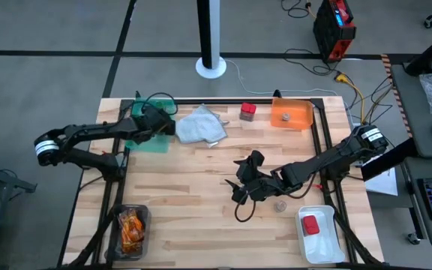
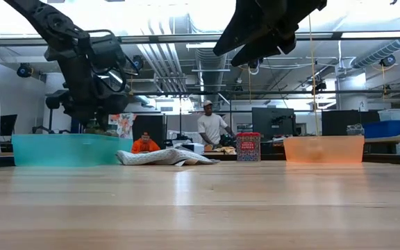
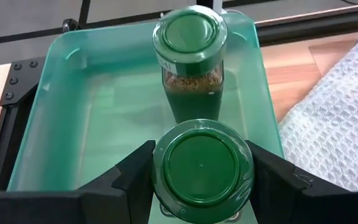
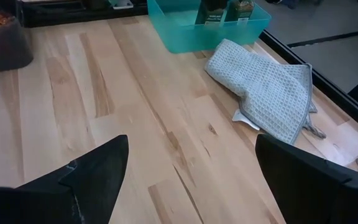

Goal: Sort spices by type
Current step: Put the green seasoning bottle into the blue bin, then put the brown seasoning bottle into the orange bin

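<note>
Spices are partly sorted around the teal tray (image 3: 55, 124): one green-capped jar (image 3: 190, 56) stands upright inside it, and the left gripper (image 3: 201, 180) hovers over the same tray, clamped on a second green-capped jar (image 3: 201, 167). Well to the right of the tray, past the pale grey cloth (image 1: 201, 126), a red box (image 1: 247, 112) stands on the bare wood beside the orange tray (image 1: 291, 114); another red box (image 1: 310, 225) lies in the white tray (image 1: 322, 241) far from the teal one, and orange packets (image 1: 130, 227) fill a dark bin (image 1: 115, 238) toward the table's near left corner. The right gripper (image 1: 242, 196) hangs empty, fingers spread wide, over mid-table, near a tiny grey round jar (image 1: 280, 204). Risks, as I judge them: a release from height or at a tilt could topple the held jar into its neighbour, and the small round jar may roll away if nudged. The surface is a pale wooden plank table (image 2: 200, 208) framed in black rails; beyond it is a workshop with monitors, exposed ducts and two people.
</note>
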You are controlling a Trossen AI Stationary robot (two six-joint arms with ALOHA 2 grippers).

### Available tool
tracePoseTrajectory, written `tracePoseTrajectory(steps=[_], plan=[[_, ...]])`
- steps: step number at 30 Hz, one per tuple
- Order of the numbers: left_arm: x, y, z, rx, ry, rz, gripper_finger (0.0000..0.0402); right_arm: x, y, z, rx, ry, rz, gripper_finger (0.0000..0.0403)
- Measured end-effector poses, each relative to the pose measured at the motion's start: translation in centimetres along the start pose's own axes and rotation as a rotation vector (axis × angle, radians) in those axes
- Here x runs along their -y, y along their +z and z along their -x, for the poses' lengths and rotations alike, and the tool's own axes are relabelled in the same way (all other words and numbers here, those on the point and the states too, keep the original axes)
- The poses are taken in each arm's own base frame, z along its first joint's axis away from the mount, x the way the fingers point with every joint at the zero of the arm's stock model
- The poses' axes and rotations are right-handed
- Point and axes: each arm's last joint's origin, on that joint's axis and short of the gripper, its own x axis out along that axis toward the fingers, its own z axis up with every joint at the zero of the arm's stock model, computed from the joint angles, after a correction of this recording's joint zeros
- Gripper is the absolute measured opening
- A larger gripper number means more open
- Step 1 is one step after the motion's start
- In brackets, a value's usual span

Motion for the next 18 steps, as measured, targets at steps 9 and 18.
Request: tracePoseTrajectory(steps=[9,18], plan=[[0.1,-0.1,-0.2,-0.001,0.014,0.014,0.0202,0.1,-0.4,-0.1,-0.008,-0.004,-0.004,0.0341],[0.1,-0.1,-0.2,-0.014,0.012,-0.029,0.0300,0.3,-1.2,-0.3,-0.026,-0.012,-0.022,0.0341]])
